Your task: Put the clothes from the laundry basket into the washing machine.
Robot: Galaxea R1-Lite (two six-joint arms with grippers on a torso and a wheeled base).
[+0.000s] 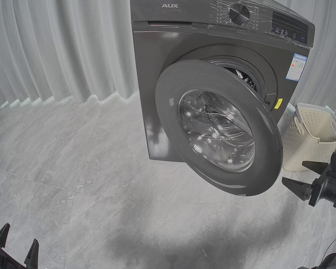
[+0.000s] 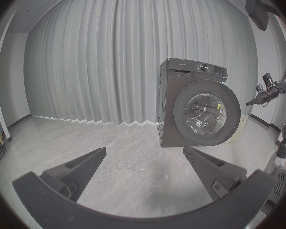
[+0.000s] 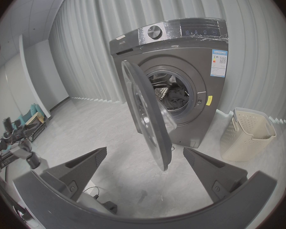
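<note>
Clothes prob. in washer drum, well apart from both jaws: wide open, empty.

drum: mostly hidden behind door, head view
clothes: dark heap in drum; single pieces cannot be told
basket: inside floor hidden by its own wall
left gripper: body cut off by lower edge, head view

The washing machine at upper centre has a satin grey metal shell, a glossy clear door window and wrinkled shiny film over its panel. The laundry basket, at right, is matt perforated cream plastic.
</note>
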